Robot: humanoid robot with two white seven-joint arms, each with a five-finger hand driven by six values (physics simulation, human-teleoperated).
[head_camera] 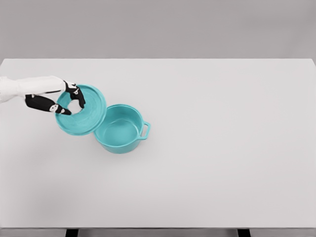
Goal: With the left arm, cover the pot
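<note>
Pot (118, 131) sits open on the white table (222, 148), and the teal lid (84, 114) hangs tilted over its left rim. Fingers of my left hand (61, 102) pinch the lid. If it goes down crooked, it could slide off.

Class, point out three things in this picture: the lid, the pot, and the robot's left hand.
lid (91, 111), head view, on its teal top surface.
pot (118, 132), head view, on its inner floor.
left hand (66, 101), head view, mid-hand, grasping the lid.
</note>
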